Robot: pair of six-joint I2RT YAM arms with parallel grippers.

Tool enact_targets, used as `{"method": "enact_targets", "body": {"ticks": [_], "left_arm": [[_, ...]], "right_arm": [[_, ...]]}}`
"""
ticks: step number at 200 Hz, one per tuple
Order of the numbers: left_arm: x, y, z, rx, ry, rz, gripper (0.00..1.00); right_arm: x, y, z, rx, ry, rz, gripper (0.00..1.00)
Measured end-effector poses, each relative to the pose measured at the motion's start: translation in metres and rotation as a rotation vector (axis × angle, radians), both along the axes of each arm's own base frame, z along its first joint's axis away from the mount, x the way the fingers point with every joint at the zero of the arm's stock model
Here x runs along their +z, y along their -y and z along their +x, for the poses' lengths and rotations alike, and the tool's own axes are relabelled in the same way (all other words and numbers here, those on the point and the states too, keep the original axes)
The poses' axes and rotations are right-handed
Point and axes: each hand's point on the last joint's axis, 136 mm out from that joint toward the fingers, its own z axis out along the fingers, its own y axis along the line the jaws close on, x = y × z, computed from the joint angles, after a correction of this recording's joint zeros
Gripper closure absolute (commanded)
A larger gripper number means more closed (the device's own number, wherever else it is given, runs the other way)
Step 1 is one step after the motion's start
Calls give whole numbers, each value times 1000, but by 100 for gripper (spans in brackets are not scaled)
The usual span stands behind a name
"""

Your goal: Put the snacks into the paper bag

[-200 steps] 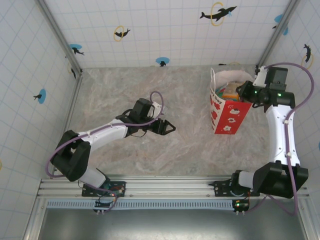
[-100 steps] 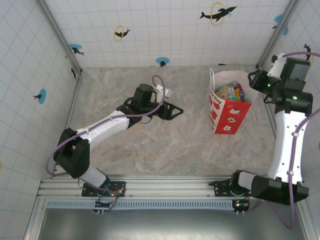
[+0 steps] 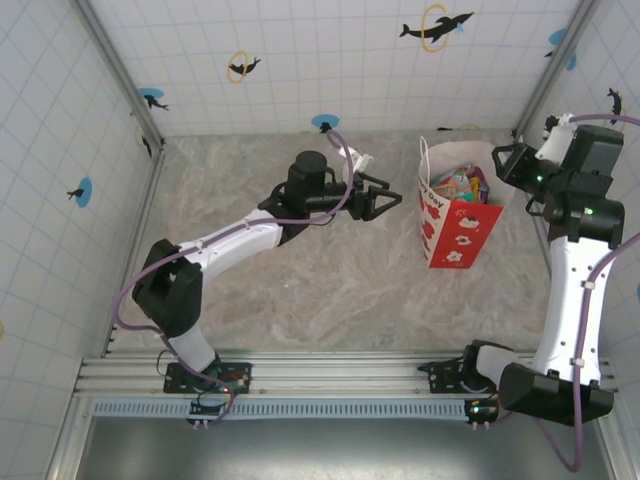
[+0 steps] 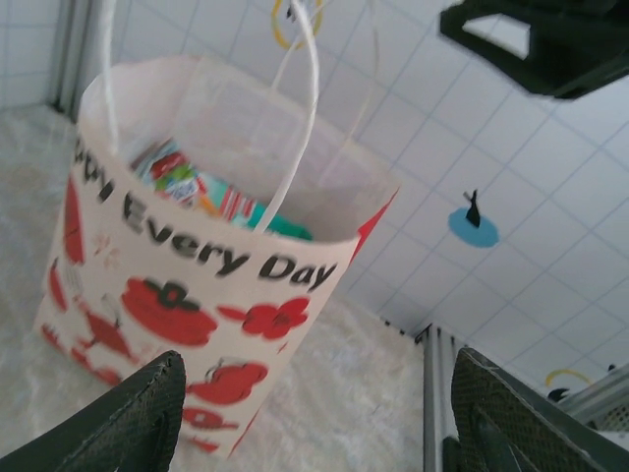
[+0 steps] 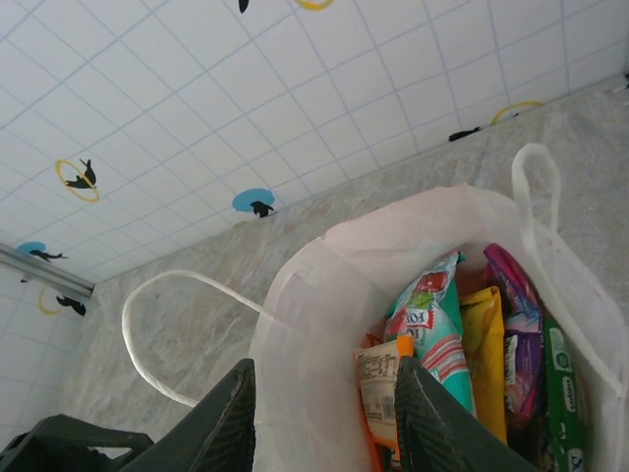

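Here, the left gripper (image 3: 388,198) hangs above the marbled tabletop (image 3: 300,290), its black fingers (image 4: 128,418) spread wide and empty, pointed at the white paper bag with red fruit prints (image 3: 455,235), which stands upright at the back right. Inside stand glossy snack packets (image 5: 432,329): teal, yellow, purple, green. The right gripper (image 3: 503,163) hovers above the bag's mouth, fingers apart, holding nothing.

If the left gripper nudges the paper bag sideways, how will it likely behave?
The paper bag stands tall on a narrow base, so a high push would probably tip it. Its thin walls look translucent at the rim, so they would likely buckle. The snacks inside may steady it somewhat.
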Motion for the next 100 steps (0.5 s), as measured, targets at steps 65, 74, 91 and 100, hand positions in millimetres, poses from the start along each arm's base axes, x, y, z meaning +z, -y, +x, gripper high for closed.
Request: {"method": "enact_targets", "body": {"ticks": [65,74,91,100], "left_arm": [[13,23,13,25,10,-79,27],[14,26,16,30,9,-84,27],[16,32,18,30,3,-97,26],[16,35,21,29,0,-102,26]], "right_arm": [[-11,-5,0,21,-10,32,60],[-13,-5,0,22,-13,36,60],[-16,-6,1,26,-17,40,60],[-17,-7,1,28,-18,45,60]]}}
